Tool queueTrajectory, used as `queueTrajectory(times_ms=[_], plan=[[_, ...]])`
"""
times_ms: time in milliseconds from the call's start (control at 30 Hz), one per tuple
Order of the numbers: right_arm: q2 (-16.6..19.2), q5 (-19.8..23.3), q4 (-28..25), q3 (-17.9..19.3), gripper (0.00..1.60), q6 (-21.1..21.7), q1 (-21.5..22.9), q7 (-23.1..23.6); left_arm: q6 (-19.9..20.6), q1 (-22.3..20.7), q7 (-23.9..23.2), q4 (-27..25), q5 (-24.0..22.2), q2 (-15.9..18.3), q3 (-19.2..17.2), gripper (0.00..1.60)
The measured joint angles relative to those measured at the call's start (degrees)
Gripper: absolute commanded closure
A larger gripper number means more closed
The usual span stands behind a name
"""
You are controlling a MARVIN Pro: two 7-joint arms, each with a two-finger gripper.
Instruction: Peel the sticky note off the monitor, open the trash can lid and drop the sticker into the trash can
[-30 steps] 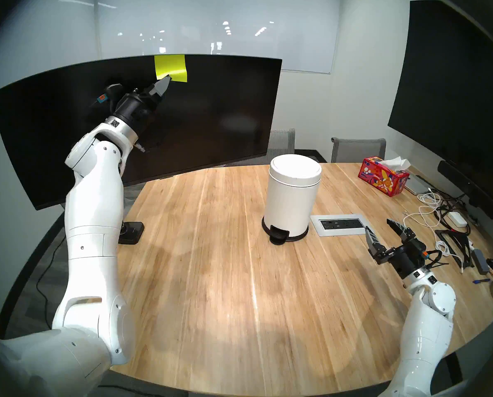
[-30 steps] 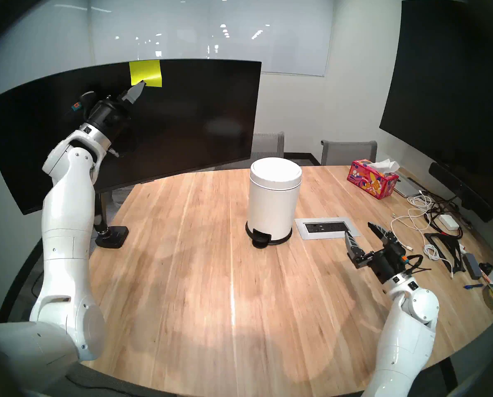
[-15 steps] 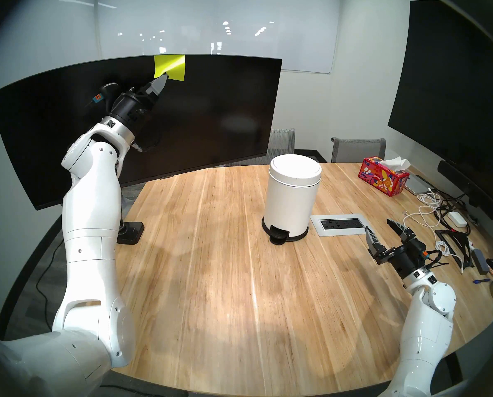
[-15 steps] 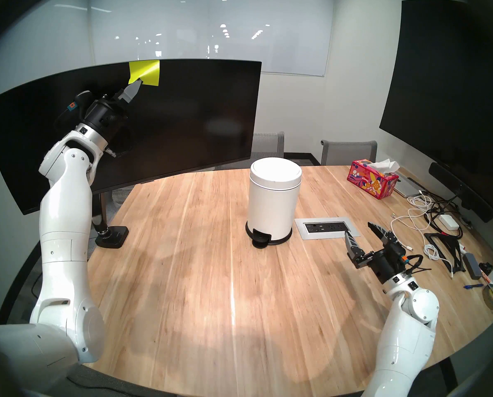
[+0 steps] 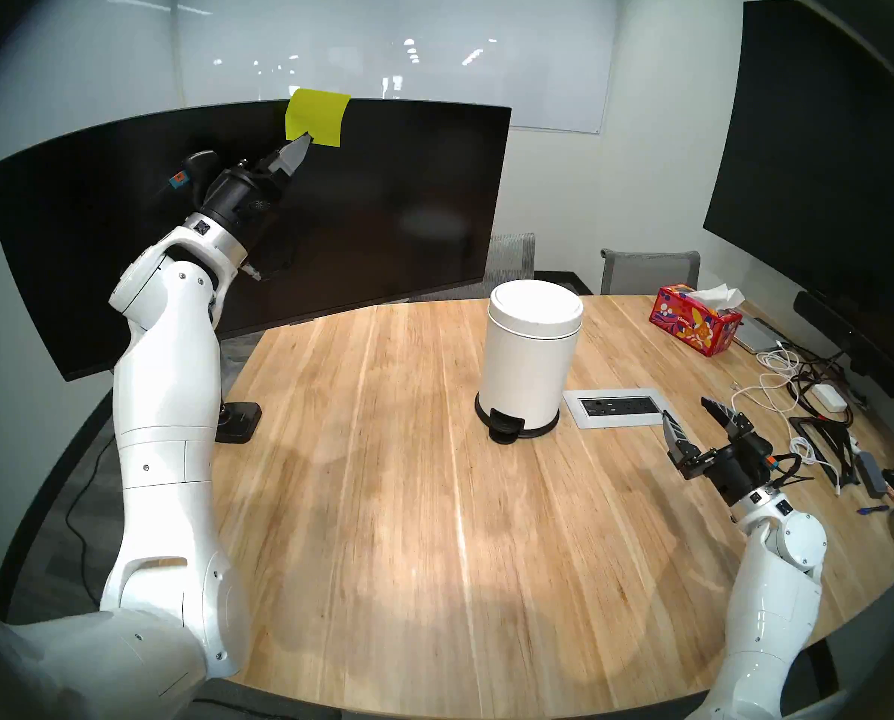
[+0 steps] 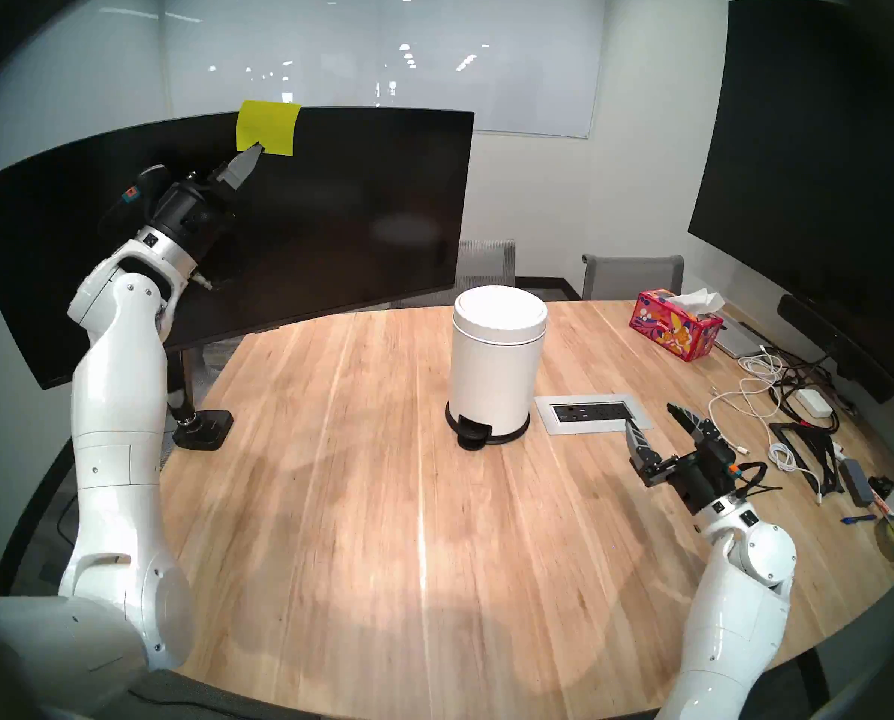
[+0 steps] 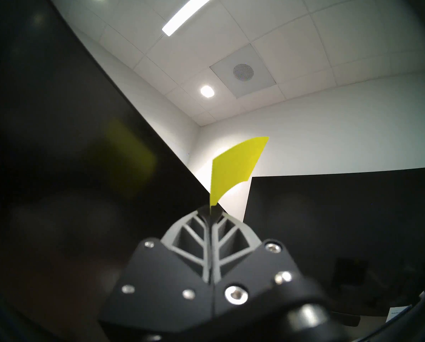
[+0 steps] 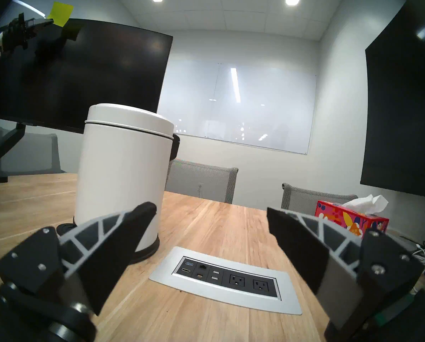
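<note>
One small square sheet of bright yellow-green paper, the sticky note (image 5: 316, 115), stands left of the middle of the scene, in front of the top edge of the very wide curved black monitor (image 5: 382, 210), its upper edge rising a little above the bezel. The left gripper (image 5: 305, 140) has its grey ribbed fingers pressed together on the note's lower left corner, and in the left wrist view the paper (image 7: 233, 171) rises free of the dark screen as a curved sail, so the peel looks done or all but done; whether any glue strip is holding cannot be told. The sheet has no real long axis, being square; it stands nearly upright, its face turned toward the near side of the wooden table (image 5: 382, 495), its free top corner leaning to the right and bowing slightly. The step in hand is judged to be the end of the peel. The next move calls for carrying the note rightward and down toward the small white cylindrical trash can (image 5: 528, 360), which stands on the table, well apart from the note, with its round white domed lid (image 5: 536, 306) down. The lid must be raised first, probably by the right gripper (image 5: 691, 410), which hovers with its black-tipped fingers spread wide and empty near the silver power-socket panel (image 5: 616, 407), just right of the bin.
</note>
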Motion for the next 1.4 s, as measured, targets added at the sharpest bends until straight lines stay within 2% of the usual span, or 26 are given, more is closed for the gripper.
queueTrajectory(times_ms=[500,867,1400], plan=[[0.0,0.0,0.0,0.0,0.0,0.0,0.0,0.0,0.88,2.05,-0.79,-1.55,-0.01,-0.26,-0.69,1.6],[0.0,0.0,0.0,0.0,0.0,0.0,0.0,0.01,0.53,8.88,-3.95,-3.71,2.59,0.9,1.07,1.6],[0.0,-0.01,0.0,0.01,0.0,0.0,0.0,0.01,-2.6,18.87,-7.86,-7.28,6.98,1.7,2.93,1.6]])
